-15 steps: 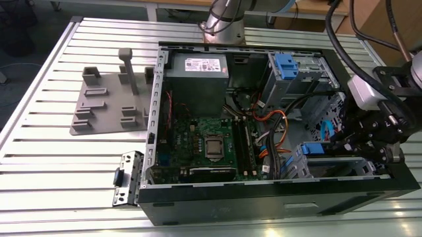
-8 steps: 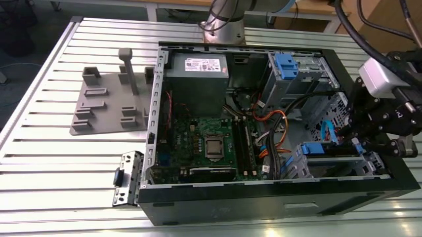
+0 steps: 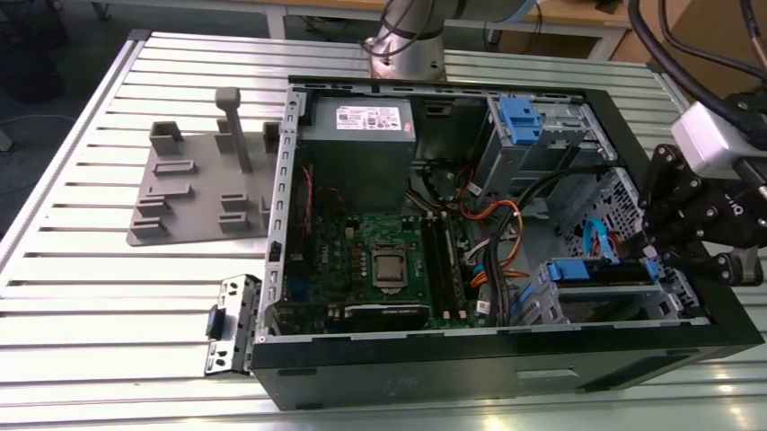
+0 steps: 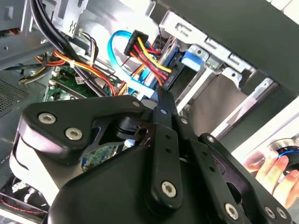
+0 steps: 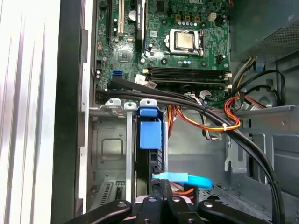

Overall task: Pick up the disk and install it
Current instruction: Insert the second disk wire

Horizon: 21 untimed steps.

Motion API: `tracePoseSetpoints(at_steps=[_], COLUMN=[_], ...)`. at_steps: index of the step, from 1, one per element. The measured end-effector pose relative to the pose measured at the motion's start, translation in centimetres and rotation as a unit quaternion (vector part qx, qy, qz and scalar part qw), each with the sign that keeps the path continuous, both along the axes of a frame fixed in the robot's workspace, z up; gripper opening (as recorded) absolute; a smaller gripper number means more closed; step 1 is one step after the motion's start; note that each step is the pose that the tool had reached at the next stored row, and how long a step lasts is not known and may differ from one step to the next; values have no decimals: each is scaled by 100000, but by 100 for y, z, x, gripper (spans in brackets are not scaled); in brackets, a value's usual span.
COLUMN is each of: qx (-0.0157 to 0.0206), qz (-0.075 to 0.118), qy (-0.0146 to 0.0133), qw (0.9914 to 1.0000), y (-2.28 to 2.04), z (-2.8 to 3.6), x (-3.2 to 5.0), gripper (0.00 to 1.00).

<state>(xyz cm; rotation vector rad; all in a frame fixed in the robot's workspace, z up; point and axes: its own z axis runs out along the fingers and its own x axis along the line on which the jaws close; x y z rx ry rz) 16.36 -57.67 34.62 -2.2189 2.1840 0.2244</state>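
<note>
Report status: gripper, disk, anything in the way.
Gripper down at the case's drive cage, fingers shut. Disk standing in the cage slot, blue carrier showing. Cables crowd the bay beside it.

Looks like a robotics lab or hardware test workshop. Shown by a slatted aluminium desk (image 3: 96,269) with the arm's base (image 3: 404,49) bolted at its far edge, an opened computer case (image 3: 504,359) laid flat with motherboard (image 3: 383,269) and cabling exposed, and a grey printed fixture (image 3: 198,193) set beside it.
</note>
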Motion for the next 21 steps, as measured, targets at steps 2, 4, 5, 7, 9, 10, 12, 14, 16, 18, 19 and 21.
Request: tracePoseSetpoints(at_steps=[2, 4, 5, 7, 9, 10, 12, 14, 16, 18, 19, 21], qx=[6, 17, 15, 5, 7, 10, 10, 22, 21, 16, 12, 15], qz=[8, 2, 4, -4, 3, 2, 3, 0, 1, 2, 3, 2], qy=[354, 400, 402, 404, 403, 404, 401, 403, 403, 403, 404, 404], qw=[99999, 99999, 99999, 99999, 99999, 99999, 99999, 99999, 99999, 99999, 99999, 99999], y=[9, 23, 31, 31, 32, 32, 32, 32, 32, 32, 32, 32], z=[-2, -3, -1, 37, 81, 101, 126, 126, 126, 127, 127, 127], x=[40, 56, 58, 58, 60, 60, 60, 60, 60, 60, 60, 60], gripper=[10, 10, 10, 10, 10, 10, 10, 10, 10, 10, 10, 10])
